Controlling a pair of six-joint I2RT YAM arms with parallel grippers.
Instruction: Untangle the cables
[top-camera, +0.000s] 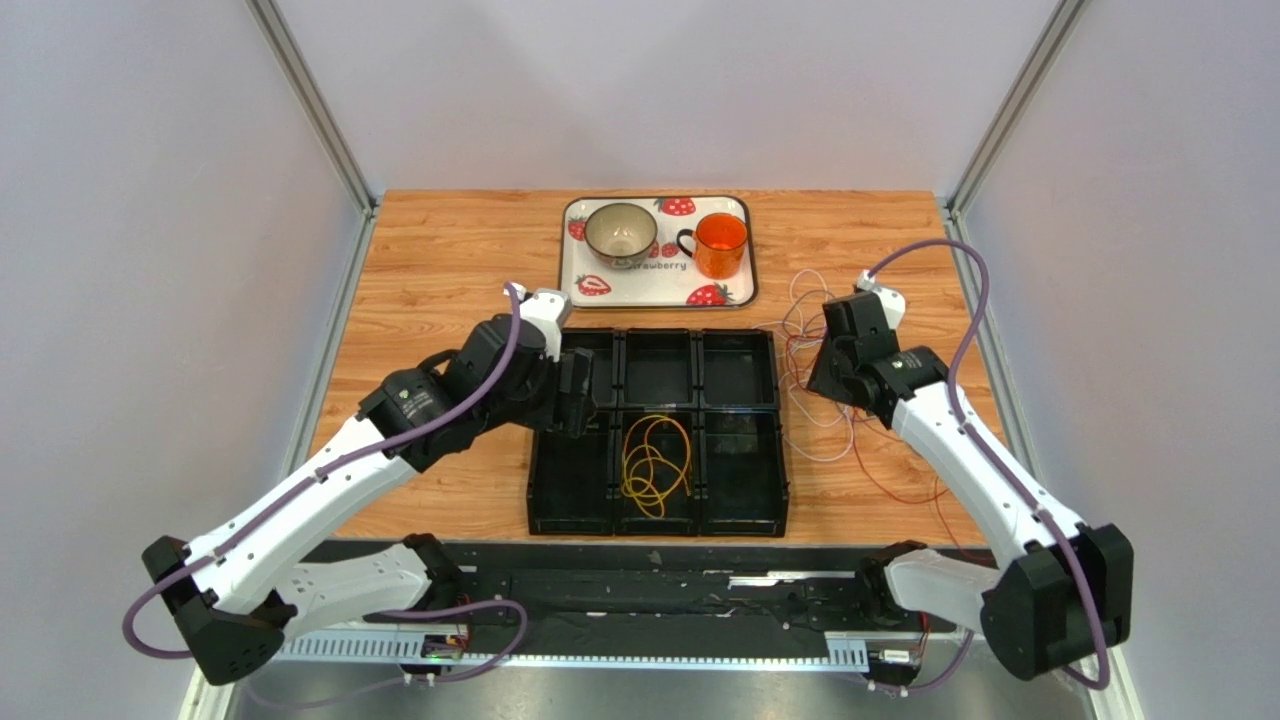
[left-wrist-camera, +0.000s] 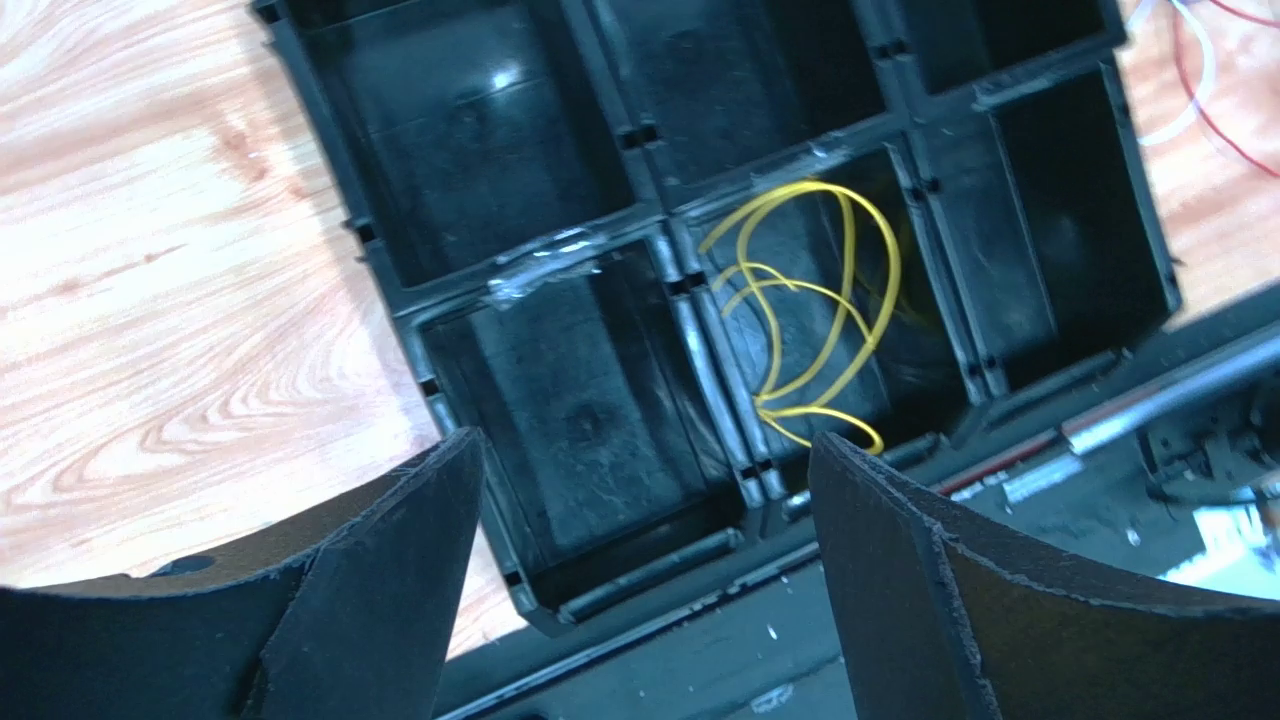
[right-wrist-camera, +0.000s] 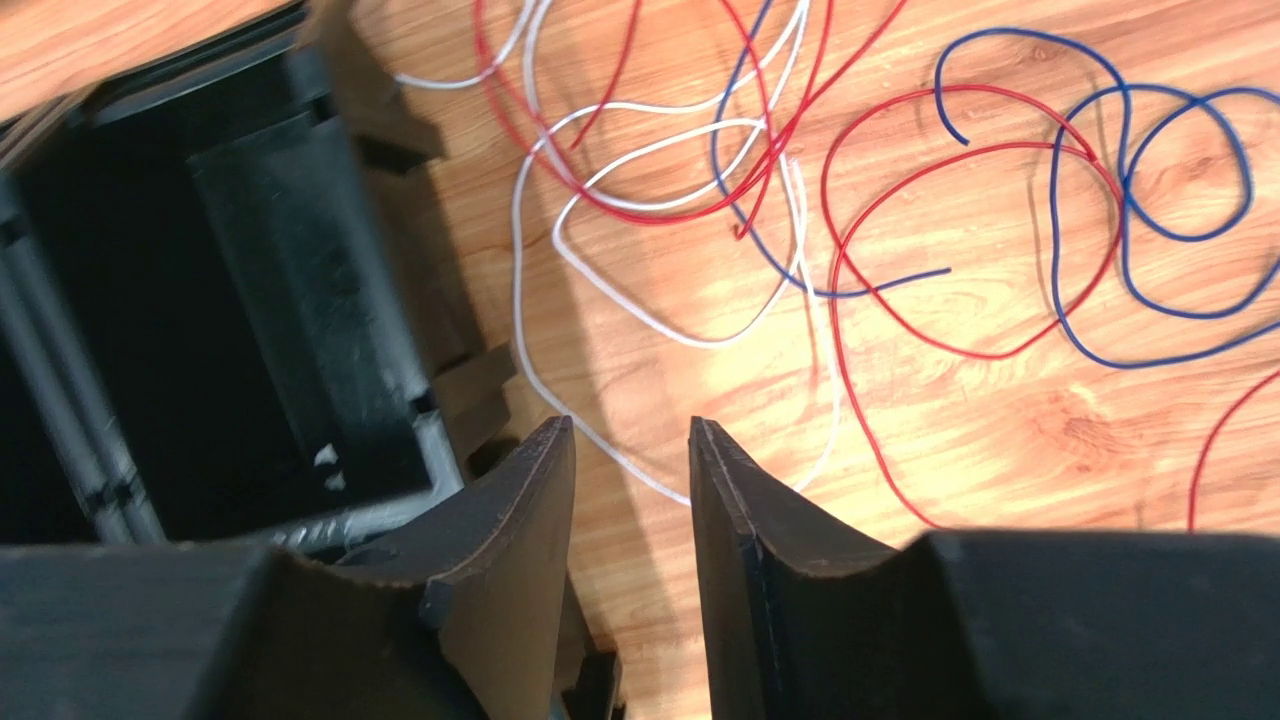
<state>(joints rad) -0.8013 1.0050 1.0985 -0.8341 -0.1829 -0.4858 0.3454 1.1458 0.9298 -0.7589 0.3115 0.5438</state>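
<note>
near: left gripper (left-wrist-camera: 646, 450) hangs over the near-left cells of the black divided tray (top-camera: 736, 408), jaws spread wide, nothing between them

yellow cable (left-wrist-camera: 819, 315) lies coiled alone in the near-middle cell, to the right of the left jaws in that wrist frame; judged already sorted

right gripper (right-wrist-camera: 631, 428) sits just off the tray's right wall, jaws a narrow slot apart, pinching nothing i can see

tangle (right-wrist-camera: 706, 210) of red, blue and white strands lies on the wood straight ahead of it, filling the upper right of its wrist frame; right arm clearly nearer

white cable (right-wrist-camera: 517, 285) runs diagonally down toward the slot; likely next pick

hidden: its run under the fingertips; crossing order unclear; loops cut off at right edge

far: strawberry tray (top-camera: 639, 285), bowl (top-camera: 621, 231), orange cup (top-camera: 721, 240)
</note>
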